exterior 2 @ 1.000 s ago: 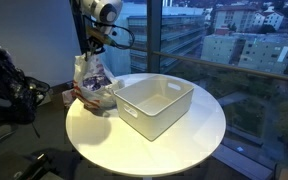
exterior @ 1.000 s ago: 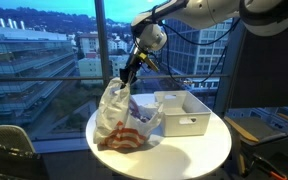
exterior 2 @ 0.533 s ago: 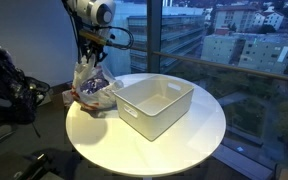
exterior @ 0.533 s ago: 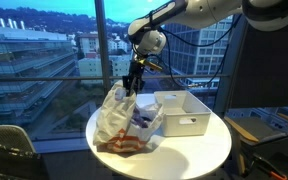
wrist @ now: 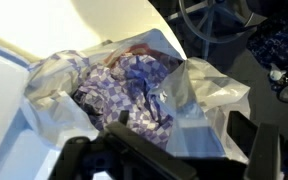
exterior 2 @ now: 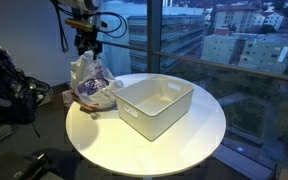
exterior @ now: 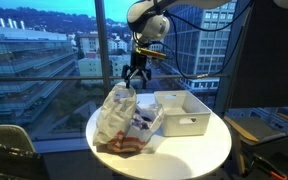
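A crumpled white plastic bag [exterior: 119, 118] [exterior 2: 89, 84] stands on the round white table [exterior: 184, 152] [exterior 2: 114, 140], holding purple-and-white checkered packets [wrist: 124, 85]. My gripper [exterior: 136, 73] [exterior 2: 87, 46] hangs just above the bag's mouth, apart from it. In the wrist view the gripper [wrist: 181, 126] is open, looking down into the bag's opening, with nothing between its fingers [wrist: 240, 132]. A white rectangular bin [exterior: 181, 112] [exterior 2: 154, 106] sits beside the bag.
Large windows with a city view stand right behind the table in both exterior views. A dark chair and equipment [exterior 2: 9, 90] are close to the table's edge near the bag. Cables hang from the arm [exterior: 189, 60].
The gripper was shut on the bag's upper edge; it has opened, let go and risen. The bag has slumped slightly and stands by itself.
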Robot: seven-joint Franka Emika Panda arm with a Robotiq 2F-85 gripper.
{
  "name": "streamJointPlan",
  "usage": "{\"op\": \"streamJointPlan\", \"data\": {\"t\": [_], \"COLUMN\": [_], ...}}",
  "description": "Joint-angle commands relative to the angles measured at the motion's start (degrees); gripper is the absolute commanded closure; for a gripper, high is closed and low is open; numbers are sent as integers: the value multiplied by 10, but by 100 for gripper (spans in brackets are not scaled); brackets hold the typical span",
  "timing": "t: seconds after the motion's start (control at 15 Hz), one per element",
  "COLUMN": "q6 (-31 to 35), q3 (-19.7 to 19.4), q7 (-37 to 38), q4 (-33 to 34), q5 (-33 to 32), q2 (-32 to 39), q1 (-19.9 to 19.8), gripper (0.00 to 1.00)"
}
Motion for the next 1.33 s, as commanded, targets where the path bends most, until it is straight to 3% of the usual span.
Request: {"op": "streamJointPlan", "data": {"t": [0.0,0.27,0.67,1.27], "q6": [56,108,87,108], "q3": [-30,-67,-113,-110], "q7": [63,147,244,239], "q4": [-81,-115,-119,-127], "q5": [-45,-117,-220,-219], "q2": [-70,-77,-20,11], "q1": [10,9,9,16], "gripper": [0,0,0,0]}}
